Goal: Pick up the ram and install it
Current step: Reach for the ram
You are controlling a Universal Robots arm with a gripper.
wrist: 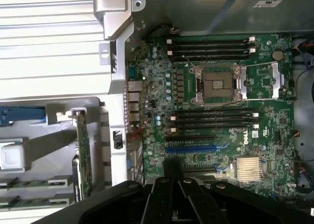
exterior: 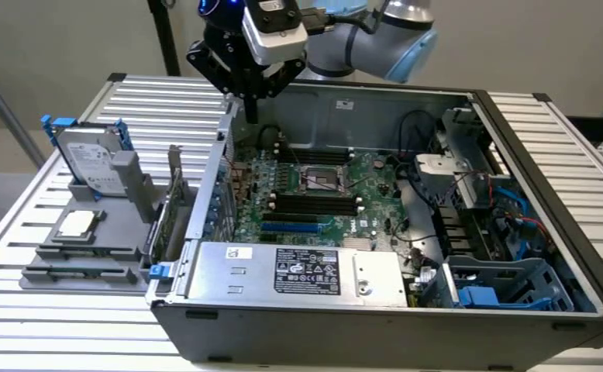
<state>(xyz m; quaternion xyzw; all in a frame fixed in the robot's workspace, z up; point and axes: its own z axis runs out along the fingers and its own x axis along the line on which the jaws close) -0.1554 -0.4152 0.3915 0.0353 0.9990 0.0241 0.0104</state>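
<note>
The black two-fingered gripper (exterior: pixel 248 93) (wrist: pixel 172 169) on the grey-and-blue arm is drawn narrow, its tips together, and hangs above the rear corner of the open dark-grey metal computer case (exterior: pixel 384 318) on the exterior view's left. Beneath it lies the green motherboard (exterior: pixel 369 174) (wrist: pixel 265 126) with its rows of long black memory slots (exterior: pixel 312 204) (wrist: pixel 213 117). The ram (exterior: pixel 82 250) (wrist: pixel 34 183), a thin dark-green stick, lies flat in a groove of the grey plastic parts holder (exterior: pixel 32 279) (wrist: pixel 49 140) outside the case, well apart from the gripper, beside a second like stick and near a square silver processor chip (exterior: pixel 77 224) (wrist: pixel 11 156).
</note>
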